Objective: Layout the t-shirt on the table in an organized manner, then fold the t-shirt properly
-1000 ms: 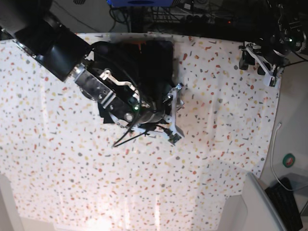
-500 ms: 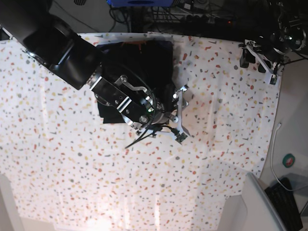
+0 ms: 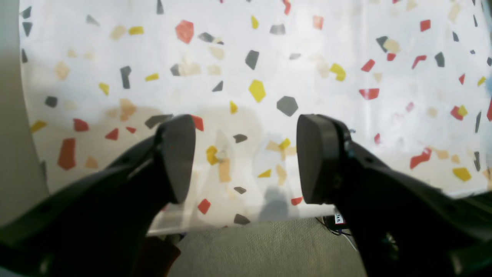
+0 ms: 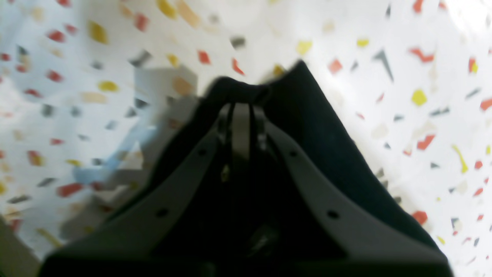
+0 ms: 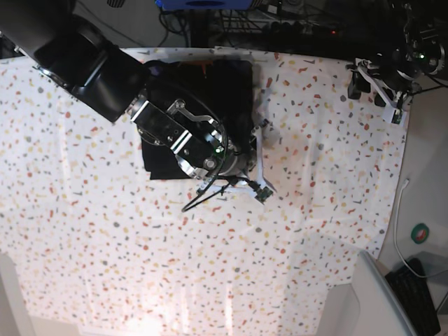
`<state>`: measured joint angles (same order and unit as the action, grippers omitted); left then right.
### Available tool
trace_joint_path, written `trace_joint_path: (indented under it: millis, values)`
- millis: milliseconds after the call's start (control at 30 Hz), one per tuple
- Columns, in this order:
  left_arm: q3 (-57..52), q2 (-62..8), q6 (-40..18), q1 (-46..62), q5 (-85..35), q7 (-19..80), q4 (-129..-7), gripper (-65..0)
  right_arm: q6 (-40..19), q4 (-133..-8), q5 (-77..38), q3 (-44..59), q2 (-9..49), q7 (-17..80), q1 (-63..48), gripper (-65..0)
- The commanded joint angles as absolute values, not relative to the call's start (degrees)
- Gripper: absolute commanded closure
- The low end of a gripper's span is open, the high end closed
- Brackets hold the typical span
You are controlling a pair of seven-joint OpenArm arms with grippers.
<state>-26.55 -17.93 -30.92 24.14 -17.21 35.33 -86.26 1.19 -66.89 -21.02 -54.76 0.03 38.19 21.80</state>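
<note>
Here, right hand [image 4: 241, 109] pinched on t-shirt [image 4: 307, 127] edge, left hand [image 3: 246, 157] parted, empty, over table [image 3: 269, 57] edge.

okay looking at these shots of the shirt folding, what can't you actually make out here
- Base view: the right arm covers much of the t-shirt, so its fold state and print are hidden.
- Right wrist view: motion blur; the right gripper has shut jaws on black cloth, but which part of the shirt is unclear.
- Left wrist view: the left gripper hangs open over the table; the shirt is outside this frame.
</note>
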Motion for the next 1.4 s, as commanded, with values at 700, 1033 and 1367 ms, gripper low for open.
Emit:
trace_joint_path:
  millis: [700, 1033, 1367]
  values:
    - [-27.1, -18.8, -31.0, 24.2, -17.6, 34.5, -87.0, -39.7, 1.3, -71.6, -20.9, -45.6, 1.8, 39.5, 21.3, 0.0]
    - [-26.5, -18.6, -31.0, 24.3, -17.8, 34.5, -89.1, -39.7, 1.5, -72.1, -21.0, -43.1, 1.7, 43.3, 21.1, 0.0]
    - [-14.0, -10.9, -30.9, 25.6, -17.4, 34.9, -104.8, 0.0, 1.4, -109.6, -21.0, -24.6, 15.8, 54.4, -2.5, -1.4]
